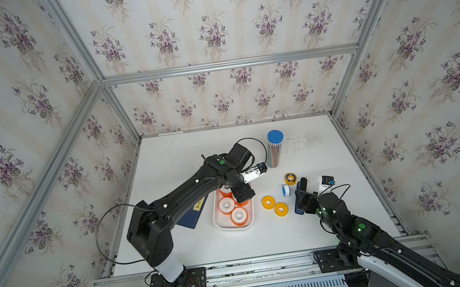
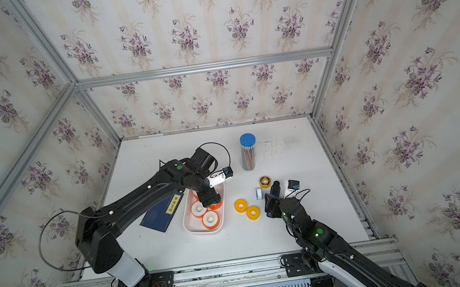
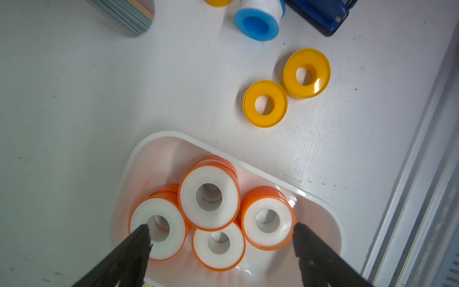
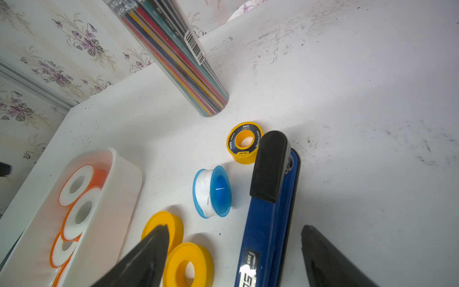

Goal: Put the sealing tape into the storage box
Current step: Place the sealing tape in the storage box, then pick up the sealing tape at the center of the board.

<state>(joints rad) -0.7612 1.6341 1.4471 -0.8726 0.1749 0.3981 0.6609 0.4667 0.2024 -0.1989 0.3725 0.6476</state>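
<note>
Left pincer [image 3: 220, 225] over four orange-rimmed rolls [image 3: 188, 196]; two yellow rolls [image 3: 248, 104].

Left gripper [image 3: 221, 225] over tray [image 3: 159, 139], jaws wide apart, nothing held.

Four orange rolls [image 3: 209, 197] show white faces in the tray, packed touching. The middle one lies on top and overlaps its neighbours. More orange shows behind two of them; cannot tell if that is another roll. One finger [image 3: 139, 246] overlaps the face of an end roll, the other sits just beside the rim of the opposite roll; contact unclear. On the table [image 3: 74, 99] outside the tray: two yellow rolls [image 3: 265, 103] lie flat, touching each other. Farther off: a blue roll [image 3: 257, 21] on edge, a blue bar [image 3: 320, 15] just beside it, a pencil tube [image 3: 129, 17] well apart.
</note>
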